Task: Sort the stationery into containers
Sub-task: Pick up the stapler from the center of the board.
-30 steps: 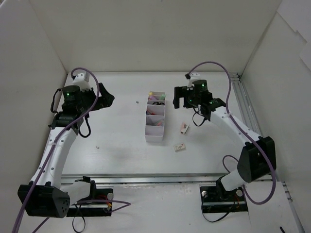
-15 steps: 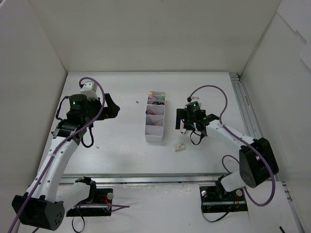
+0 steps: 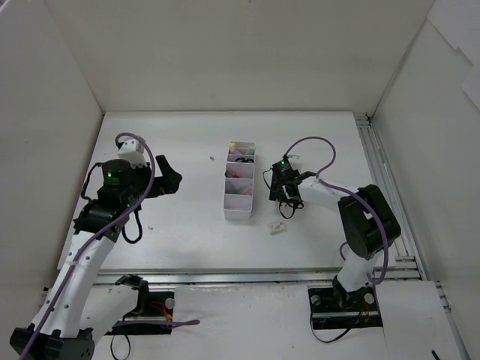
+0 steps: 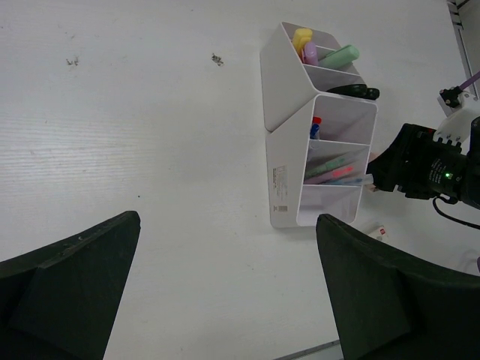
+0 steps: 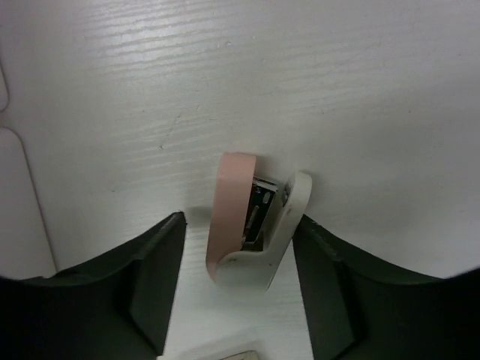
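A small pink-and-white stationery piece (image 5: 251, 225) with metal showing inside, like a mini stapler, lies on the table just right of the white containers tray (image 3: 240, 210). My right gripper (image 5: 241, 225) is down over it with a jaw on each side. The right finger (image 5: 330, 285) touches its white side, while the left finger (image 5: 150, 277) stands a little apart. In the top view this gripper (image 3: 282, 196) hides the piece. A second small white piece (image 3: 277, 227) lies nearer the front. My left gripper (image 3: 171, 171) hovers open and empty, left of the tray (image 4: 289, 172).
The tray holds yellow (image 4: 303, 37), purple (image 4: 310, 51) and green (image 4: 339, 56) highlighters, black scissors (image 4: 352, 91) and thin pens (image 4: 330, 169). White walls enclose the table on three sides. A rail (image 3: 379, 172) runs along the right edge.
My right gripper came down and toward the front from beside the tray's far end onto the pink-and-white piece, its jaws narrowing. The left arm drew back a little toward the front.
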{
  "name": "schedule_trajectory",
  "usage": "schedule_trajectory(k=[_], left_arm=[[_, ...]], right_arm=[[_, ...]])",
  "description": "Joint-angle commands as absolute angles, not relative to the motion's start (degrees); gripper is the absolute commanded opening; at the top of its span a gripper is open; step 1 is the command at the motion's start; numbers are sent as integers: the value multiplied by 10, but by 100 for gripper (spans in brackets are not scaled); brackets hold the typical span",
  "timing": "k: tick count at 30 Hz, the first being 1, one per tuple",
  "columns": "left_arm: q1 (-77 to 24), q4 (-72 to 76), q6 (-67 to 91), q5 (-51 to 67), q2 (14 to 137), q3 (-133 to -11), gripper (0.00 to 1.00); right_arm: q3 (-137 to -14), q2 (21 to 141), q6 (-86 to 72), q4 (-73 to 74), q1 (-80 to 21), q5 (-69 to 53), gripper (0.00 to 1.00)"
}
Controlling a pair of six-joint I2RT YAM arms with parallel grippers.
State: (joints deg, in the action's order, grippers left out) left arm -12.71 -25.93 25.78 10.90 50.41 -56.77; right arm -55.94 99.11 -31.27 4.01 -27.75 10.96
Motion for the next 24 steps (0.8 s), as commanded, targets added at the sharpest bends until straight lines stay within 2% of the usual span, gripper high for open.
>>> schedule_trajectory(k=[1, 3, 7, 12, 16, 17, 19, 24], left_arm=[[-130, -252, 265, 94, 499, -581, 99], [-130, -252, 264, 91, 498, -582, 100], [-130, -252, 261, 91, 502, -584, 99], [-130, -250, 253, 92, 504, -585, 100], [-130, -244, 246, 98, 499, -578, 99], [-130, -243, 245, 98, 499, -576, 99], [-135, -239, 245, 98, 495, -571, 99], [-135, -242, 243, 95, 493, -573, 99]], right_arm=[[-583, 984, -329, 38, -279, 153, 51], [-579, 976, -328, 38, -278, 159, 40], [-571, 927, -308, 38, -284, 163, 28], [-558, 844, -217, 34, -301, 126, 25], [-553, 756, -68, 26, -331, 14, 27], [-553, 745, -6, 26, -338, -46, 27], [-553, 725, 81, 26, -370, -102, 27], [-593, 756, 158, 28, -431, -127, 25]])
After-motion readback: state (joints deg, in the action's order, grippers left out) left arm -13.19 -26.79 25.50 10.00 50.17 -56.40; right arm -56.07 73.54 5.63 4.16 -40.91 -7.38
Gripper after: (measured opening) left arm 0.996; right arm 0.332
